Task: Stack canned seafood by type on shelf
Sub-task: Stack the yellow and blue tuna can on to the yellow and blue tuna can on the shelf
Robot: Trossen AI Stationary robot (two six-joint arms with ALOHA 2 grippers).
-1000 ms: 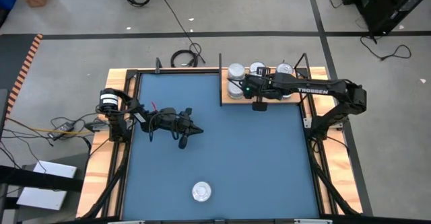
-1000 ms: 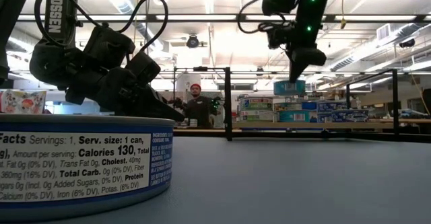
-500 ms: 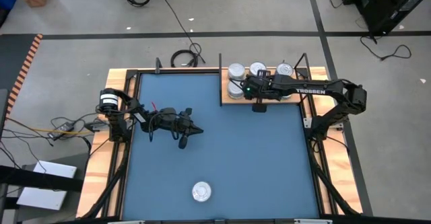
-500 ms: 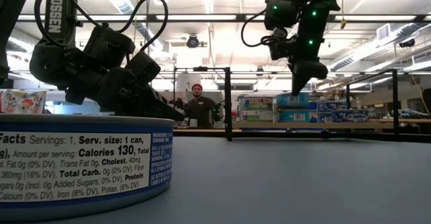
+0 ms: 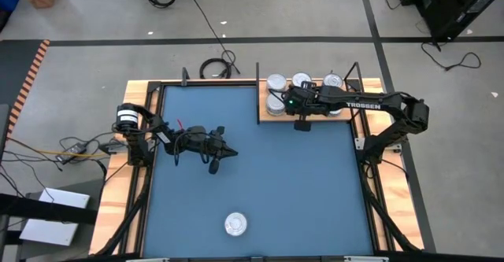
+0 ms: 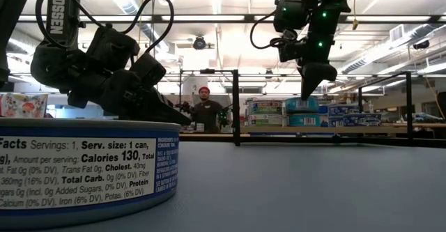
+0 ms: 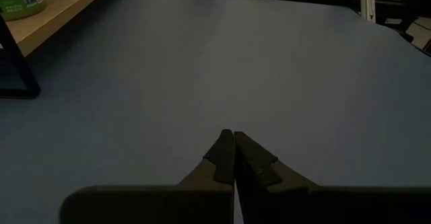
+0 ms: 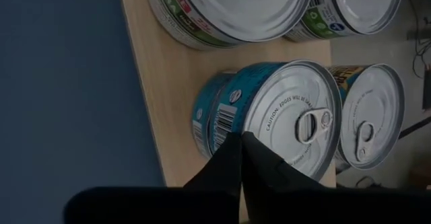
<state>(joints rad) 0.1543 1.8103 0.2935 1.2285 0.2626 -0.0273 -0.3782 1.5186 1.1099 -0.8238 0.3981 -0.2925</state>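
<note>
While the left claw [image 5: 234,153] rests closed over the blue mat [image 5: 260,183], the right claw [image 8: 240,158] holds a blue tin by the rim over another tin on the shelf [image 8: 172,116].

Around my counter: grey floor [image 5: 94,49] crossed by black tape lines [image 5: 236,38], loose cables [image 5: 216,67]; beyond, ceiling strip lights [image 6: 209,19], a person [image 6: 203,110] standing.

The near tin [image 6: 83,169] reads "Calories 130"; the right arm [image 5: 364,105] bears "TROSSEN".
</note>
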